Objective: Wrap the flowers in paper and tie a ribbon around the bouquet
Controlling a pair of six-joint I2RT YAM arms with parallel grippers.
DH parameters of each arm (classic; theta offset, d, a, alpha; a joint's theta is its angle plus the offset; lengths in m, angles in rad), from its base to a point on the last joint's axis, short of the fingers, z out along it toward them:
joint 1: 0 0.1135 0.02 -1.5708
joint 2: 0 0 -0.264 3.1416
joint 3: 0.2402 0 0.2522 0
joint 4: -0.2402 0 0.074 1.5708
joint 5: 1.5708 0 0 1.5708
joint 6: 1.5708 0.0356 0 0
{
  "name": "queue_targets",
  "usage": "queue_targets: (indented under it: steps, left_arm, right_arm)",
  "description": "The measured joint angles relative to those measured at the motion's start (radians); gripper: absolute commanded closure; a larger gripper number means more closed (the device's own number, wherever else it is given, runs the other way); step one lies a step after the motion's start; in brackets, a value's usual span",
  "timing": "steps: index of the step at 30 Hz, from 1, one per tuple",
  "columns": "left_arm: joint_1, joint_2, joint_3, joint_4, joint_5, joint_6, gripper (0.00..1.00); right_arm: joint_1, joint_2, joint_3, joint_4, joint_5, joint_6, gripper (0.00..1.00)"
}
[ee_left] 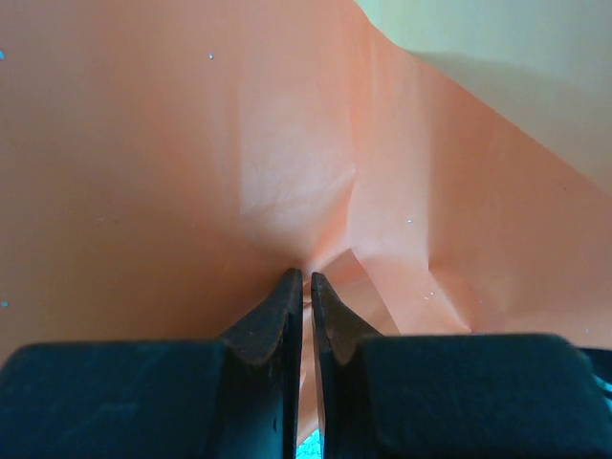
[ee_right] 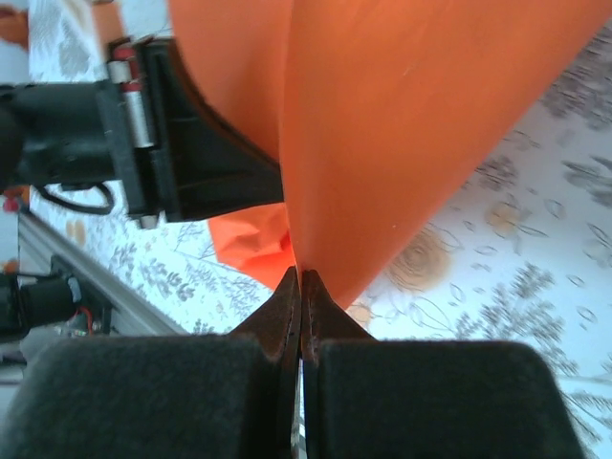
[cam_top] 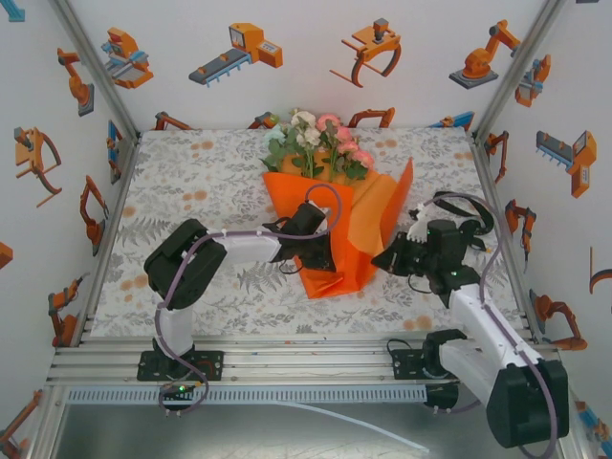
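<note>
Mid-wrap: the flowers point(cam_top: 320, 142) lie at the far middle of the table, blooms pointing away, stems tucked into the orange paper point(cam_top: 359, 215), which is folded partway over them into a loose cone. The left gripper point(ee_left: 306, 277) is clamped on a puckered fold near the cone's narrow end. The right gripper point(ee_right: 301, 275) is pinched tight on the sheet's free right flap, which stands up off the table. The wrap looks about half made — the flap not yet folded across, the ribbon tie not yet begun. Underneath lies a grey-and-orange floral tablecloth point(cam_top: 191, 182); white walls point(cam_top: 239, 91) printed with orange robot arms enclose the aluminium-framed cell.
</note>
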Motion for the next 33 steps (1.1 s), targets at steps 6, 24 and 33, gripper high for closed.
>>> queue_targets:
  steps: [6, 24, 33]
  left_arm:
    - [0.006, 0.000, -0.003, 0.009, 0.005, -0.018, 0.84]
    - [0.155, -0.308, -0.182, 0.023, 0.018, -0.130, 0.82]
    - [0.151, -0.261, -0.212, 0.043, 0.042, -0.133, 0.83]
  right_arm:
    - [0.086, 0.159, 0.071, 0.026, -0.055, -0.042, 0.94]
    - [0.190, 0.229, 0.117, 0.031, 0.008, -0.076, 0.95]
    - [0.256, 0.296, 0.208, 0.038, 0.037, -0.087, 0.95]
